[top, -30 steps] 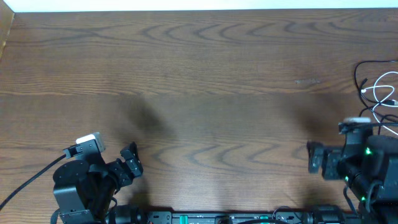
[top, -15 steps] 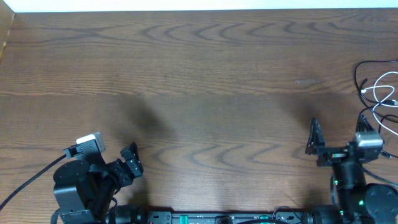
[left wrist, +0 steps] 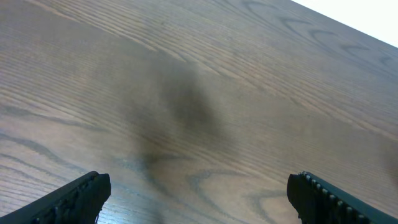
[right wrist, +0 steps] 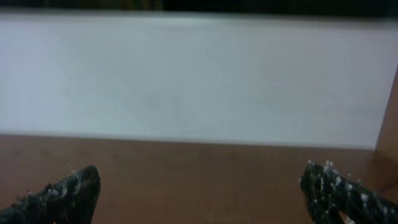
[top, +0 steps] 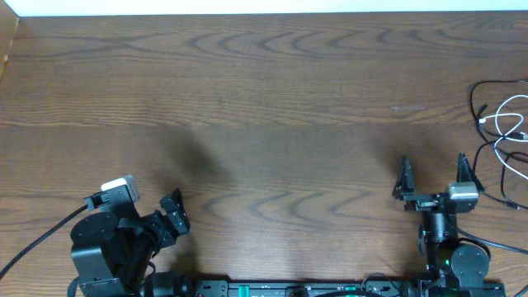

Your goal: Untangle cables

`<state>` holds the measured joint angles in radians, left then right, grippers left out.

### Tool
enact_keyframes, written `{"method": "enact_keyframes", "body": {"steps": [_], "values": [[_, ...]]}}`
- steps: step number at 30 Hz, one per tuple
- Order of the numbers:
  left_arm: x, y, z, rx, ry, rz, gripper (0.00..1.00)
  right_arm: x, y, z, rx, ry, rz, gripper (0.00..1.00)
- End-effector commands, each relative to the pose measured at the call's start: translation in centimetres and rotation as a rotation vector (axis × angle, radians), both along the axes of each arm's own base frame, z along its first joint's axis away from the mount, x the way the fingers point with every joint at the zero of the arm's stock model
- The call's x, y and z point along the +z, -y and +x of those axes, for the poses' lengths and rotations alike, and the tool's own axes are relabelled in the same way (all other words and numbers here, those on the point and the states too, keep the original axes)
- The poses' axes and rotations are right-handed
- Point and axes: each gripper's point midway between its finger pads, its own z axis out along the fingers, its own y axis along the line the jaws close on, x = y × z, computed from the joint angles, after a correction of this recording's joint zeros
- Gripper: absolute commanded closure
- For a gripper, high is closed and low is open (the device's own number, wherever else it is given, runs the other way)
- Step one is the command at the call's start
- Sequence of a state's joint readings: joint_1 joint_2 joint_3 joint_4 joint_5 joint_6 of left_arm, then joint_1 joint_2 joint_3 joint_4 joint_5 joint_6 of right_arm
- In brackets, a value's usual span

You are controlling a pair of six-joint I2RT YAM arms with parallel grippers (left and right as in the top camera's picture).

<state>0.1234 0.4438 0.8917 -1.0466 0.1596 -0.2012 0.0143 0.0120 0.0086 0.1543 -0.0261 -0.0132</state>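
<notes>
- Overhead: a thin black cord [top: 473, 100] and a white cord [top: 487, 124] loop loosely at the far right edge of the wood-grain table [top: 272, 99]. The right gripper [top: 436, 175] is spread wide nearby, and the left gripper [top: 174, 213] is well apart.
- Left wrist: ribbed black fingertips [left wrist: 81, 196] stand wide over the grain.
- Right wrist: knobbly fingertips [right wrist: 68, 190] are also wide.

Two dark fingers [right wrist: 68, 190] spread wide — brown table [right wrist: 199, 180] between, white wall [right wrist: 199, 81] beyond.

1. A dark brown wooden table [top: 264, 99] with bold, wavy grain fills the overhead view.
2. A plain white wall [right wrist: 186, 74] rises beyond its far edge, evenly lit.
3. A lighter wooden board [top: 7, 41] borders the table's far left corner.
4. Soft, blurred shadows [top: 190, 157] lie on the tabletop.
</notes>
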Motion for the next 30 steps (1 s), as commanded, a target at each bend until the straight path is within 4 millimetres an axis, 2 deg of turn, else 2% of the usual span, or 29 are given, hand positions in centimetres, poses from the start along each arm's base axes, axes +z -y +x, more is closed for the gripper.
{"method": "enact_keyframes", "body": {"steps": [1, 4, 5, 30], "values": [[0.1, 0.2, 0.0, -0.019, 0.004, 0.009, 0.04, -1.9, 0.0, 0.2, -0.004, -0.069, -0.076, 0.01], [0.1, 0.2, 0.0, -0.019, 0.004, 0.009, 0.04, -5.3, -0.2, 0.2, 0.012, -0.21, -0.068, 0.01], [0.1, 0.2, 0.0, -0.019, 0.004, 0.009, 0.04, -5.7, -0.2, 0.2, 0.015, -0.225, -0.061, 0.01], [0.1, 0.2, 0.0, -0.019, 0.004, 0.009, 0.04, -5.6, -0.1, 0.2, 0.009, -0.221, -0.096, 0.01]]}}
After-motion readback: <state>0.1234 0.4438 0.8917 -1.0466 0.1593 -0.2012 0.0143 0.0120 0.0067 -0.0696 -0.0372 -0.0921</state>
